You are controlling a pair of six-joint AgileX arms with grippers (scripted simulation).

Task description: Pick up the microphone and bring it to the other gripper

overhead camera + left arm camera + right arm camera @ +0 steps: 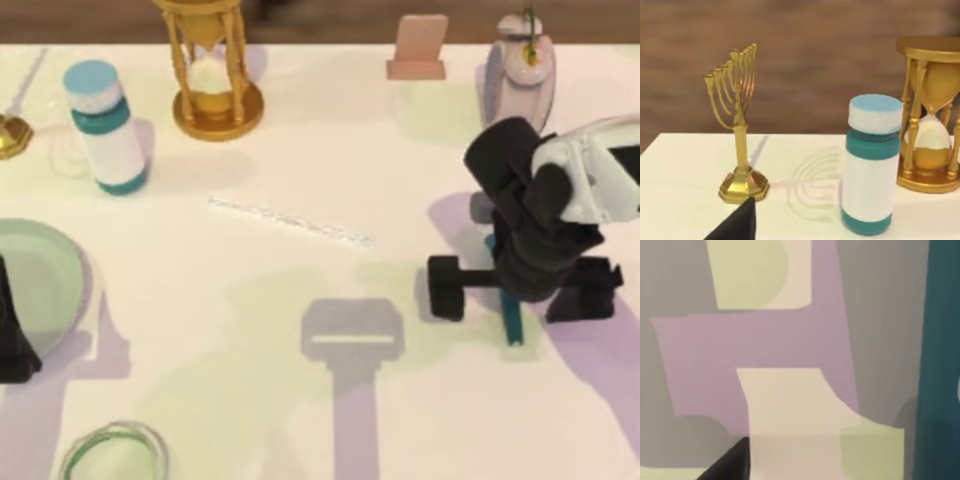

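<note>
The right gripper [519, 289], fingers spread wide, straddles the microphone [512, 322] lying on the patterned table [300, 150]. A bottle [105, 128], hourglass [212, 70] and plate [40, 280] stand well apart. The left gripper [12, 335] is parked by the plate.

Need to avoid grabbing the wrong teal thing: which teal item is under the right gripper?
The microphone: its slim teal handle lies flat beneath the right gripper. The bottle, with a teal band and pale-blue cap, stands upright far off at the table's left.
</note>
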